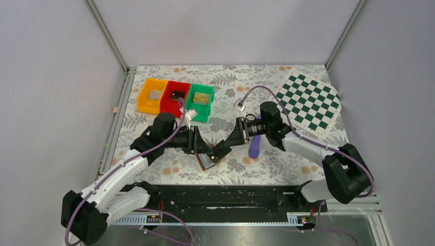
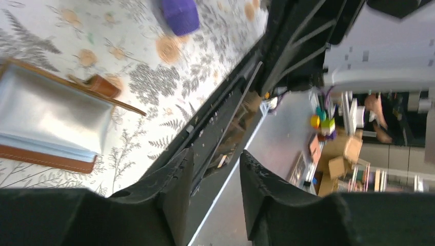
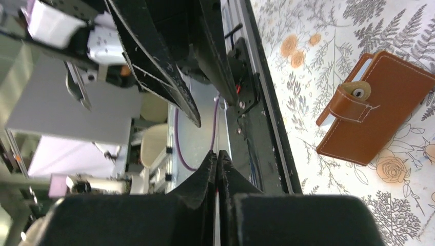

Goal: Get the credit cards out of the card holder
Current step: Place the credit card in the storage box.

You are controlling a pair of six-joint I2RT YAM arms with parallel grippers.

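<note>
My left tool (image 2: 216,155) slightly parted, empty | my right tool (image 3: 216,155) pinched shut | card holder (image 1: 208,160) beside both | purple stick (image 1: 254,146) behind right tool

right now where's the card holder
In the top view the card holder lies on the floral tablecloth at front centre, a little left of the purple stick.

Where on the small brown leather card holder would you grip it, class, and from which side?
Probably pinch the small brown leather card holder by a thin cover edge, clear of its snap strap. It lies open and low on the floral table, so coming from above looks easiest.
</note>
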